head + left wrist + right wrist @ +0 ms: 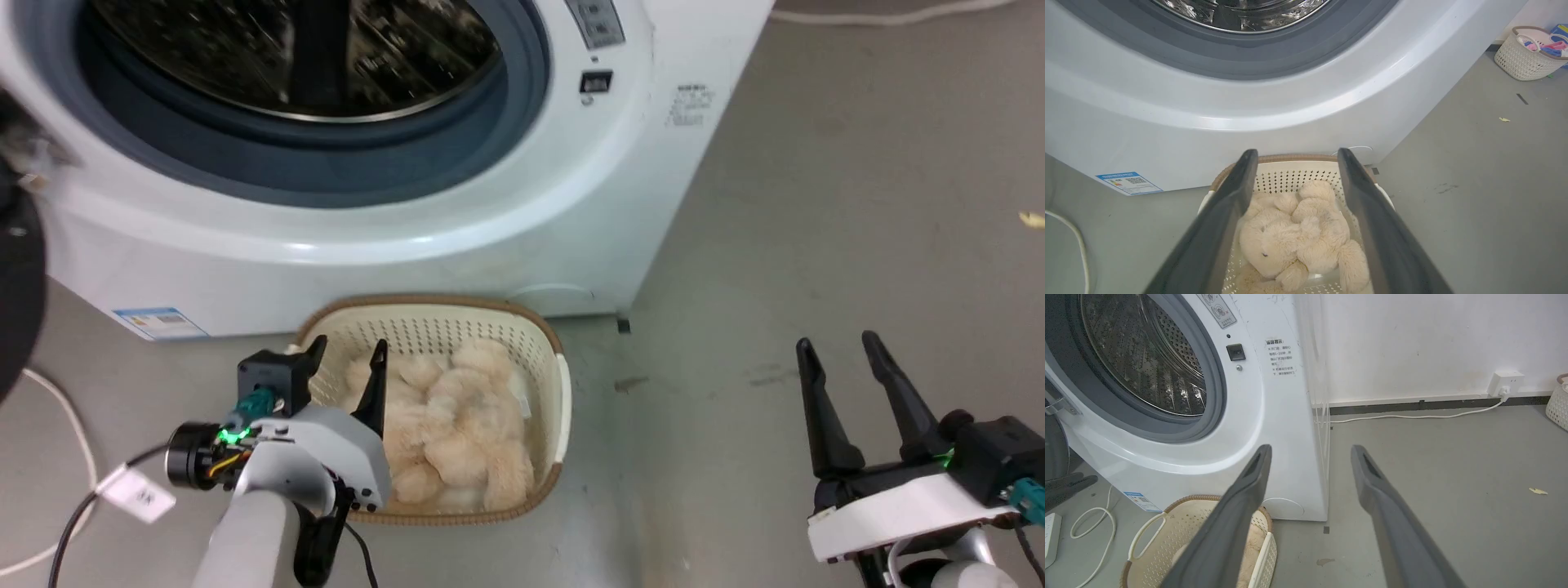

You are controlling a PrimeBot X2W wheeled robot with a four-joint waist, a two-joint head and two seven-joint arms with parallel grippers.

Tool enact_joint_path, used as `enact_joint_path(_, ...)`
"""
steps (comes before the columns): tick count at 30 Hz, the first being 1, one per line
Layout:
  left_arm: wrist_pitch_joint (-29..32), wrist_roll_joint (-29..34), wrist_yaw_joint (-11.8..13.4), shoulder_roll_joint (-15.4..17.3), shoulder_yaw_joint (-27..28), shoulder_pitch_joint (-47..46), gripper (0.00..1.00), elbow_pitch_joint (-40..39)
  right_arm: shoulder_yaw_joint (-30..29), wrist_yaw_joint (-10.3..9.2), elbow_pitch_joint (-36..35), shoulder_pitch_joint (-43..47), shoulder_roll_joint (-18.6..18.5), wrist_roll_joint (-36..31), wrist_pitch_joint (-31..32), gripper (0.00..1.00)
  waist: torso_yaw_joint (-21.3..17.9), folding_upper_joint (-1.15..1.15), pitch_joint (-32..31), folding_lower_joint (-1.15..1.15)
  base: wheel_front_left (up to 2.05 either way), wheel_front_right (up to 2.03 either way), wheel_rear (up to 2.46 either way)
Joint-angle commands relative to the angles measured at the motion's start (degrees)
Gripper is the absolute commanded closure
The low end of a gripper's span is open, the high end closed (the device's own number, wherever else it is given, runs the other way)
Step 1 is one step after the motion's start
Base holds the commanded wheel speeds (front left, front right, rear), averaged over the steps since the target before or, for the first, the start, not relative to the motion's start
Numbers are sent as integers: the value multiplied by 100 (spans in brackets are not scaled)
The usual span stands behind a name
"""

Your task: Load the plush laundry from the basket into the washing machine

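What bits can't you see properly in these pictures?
1. Head view: the left pincer covers the left part of the plush toy and the basket.
2. Right wrist view: a finger of the right pincer covers most of the basket's inside.
3. Head view: the top edge cuts off the drum of the washing machine.
4. Left wrist view: the blue sticker has print too small to read.

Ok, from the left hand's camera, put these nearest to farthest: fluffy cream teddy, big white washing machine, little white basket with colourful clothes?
1. Fluffy cream teddy: seen between the open fingers of the left hand, low in the middle.
2. Big white washing machine: just behind the teddy, across the top.
3. Little white basket with colourful clothes: far off, upper right corner.
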Motion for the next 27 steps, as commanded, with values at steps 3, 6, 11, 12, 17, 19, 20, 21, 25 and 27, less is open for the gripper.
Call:
enact_joint_path(3, 226, -95, -34, 114, -97, -306, 0, 281, -30, -1, -114, -110, -1, 148, -79, 0, -151, -1, 345, -1, 0, 0, 0)
enact_joint_path(6, 490, -123, -25, 177, -187, -509, 0, 494, -58, -1, -170, -109, -1, 238, -115, 0, -203, -1, 555, -1, 0, 0, 0)
enact_joint_path(11, 1285, 12, -51, 489, -609, -1029, 0, 964, -70, -2, -307, -141, -1, 514, -211, 0, -357, -1, 1114, -1, 0, 0, 0)
enact_joint_path(12, 1378, 37, -58, 533, -669, -1092, 0, 1006, -67, -2, -326, -145, -1, 549, -223, 0, -375, -1, 1183, -1, 0, 0, 0)
enact_joint_path(17, 1784, 191, -103, 771, -1008, -1378, 0, 1156, -46, -2, -411, -155, -1, 707, -283, 0, -475, -1, 1529, -1, 0, 0, 0)
enact_joint_path(19, 1910, 272, -129, 865, -1181, -1476, 0, 1195, -55, -2, -446, -156, -1, 770, -307, 0, -498, -1, 1651, -1, 0, 0, 0)
enact_joint_path(20, 1973, 312, -143, 908, -1274, -1523, 0, 1212, -63, -2, -464, -151, -1, 799, -319, 0, -507, -1, 1710, -1, 0, 0, 0)
enact_joint_path(21, 2019, 348, -156, 949, -1365, -1572, 0, 1220, -71, -2, -483, -144, -1, 827, -331, 0, -514, -1, 1772, -1, 0, 0, 0)
enact_joint_path(25, 2231, 512, -203, 1131, -1789, -1781, 0, 1264, -97, -2, -568, -120, -1, 944, -378, 0, -549, -1, 2016, -1, 0, 0, 0)
enact_joint_path(27, 2335, 569, -221, 1228, -1996, -1908, 0, 1300, -103, -2, -612, -106, -1, 1013, -402, 0, -567, -1, 2134, -1, 0, 0, 0)
